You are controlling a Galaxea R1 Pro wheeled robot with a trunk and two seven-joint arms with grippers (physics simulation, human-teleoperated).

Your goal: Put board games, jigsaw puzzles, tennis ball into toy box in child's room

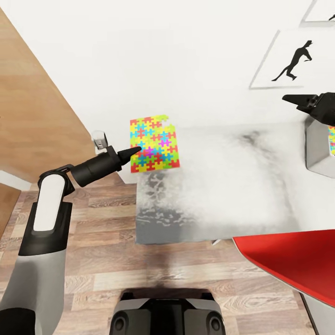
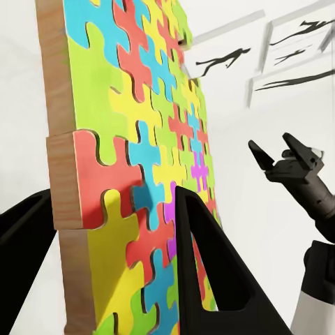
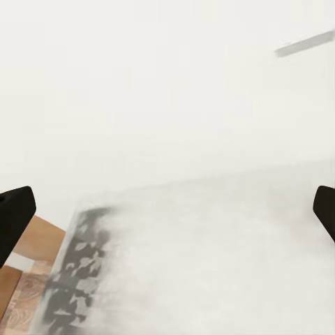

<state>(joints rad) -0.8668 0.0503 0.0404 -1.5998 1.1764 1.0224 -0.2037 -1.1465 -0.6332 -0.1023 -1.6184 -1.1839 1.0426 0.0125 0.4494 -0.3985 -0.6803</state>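
A jigsaw puzzle (image 1: 154, 144) of pink, yellow, blue and green pieces hangs tilted above the left end of the table (image 1: 223, 186). My left gripper (image 1: 135, 151) is shut on its left edge. In the left wrist view the puzzle (image 2: 139, 139) stands on edge between the two dark fingers (image 2: 202, 265). At the far right, my right gripper (image 1: 304, 101) is open and empty beside the light-grey toy box (image 1: 318, 151). A strip of a second puzzle (image 1: 331, 139) shows inside the box. The right gripper (image 2: 289, 164) also shows open in the left wrist view.
A red object (image 1: 288, 260) juts in at the lower right, in front of the table. A wooden panel (image 1: 32, 102) stands to the left. Silhouette posters (image 1: 293, 60) hang on the white wall. Wood plank floor (image 1: 93, 260) lies below my left arm.
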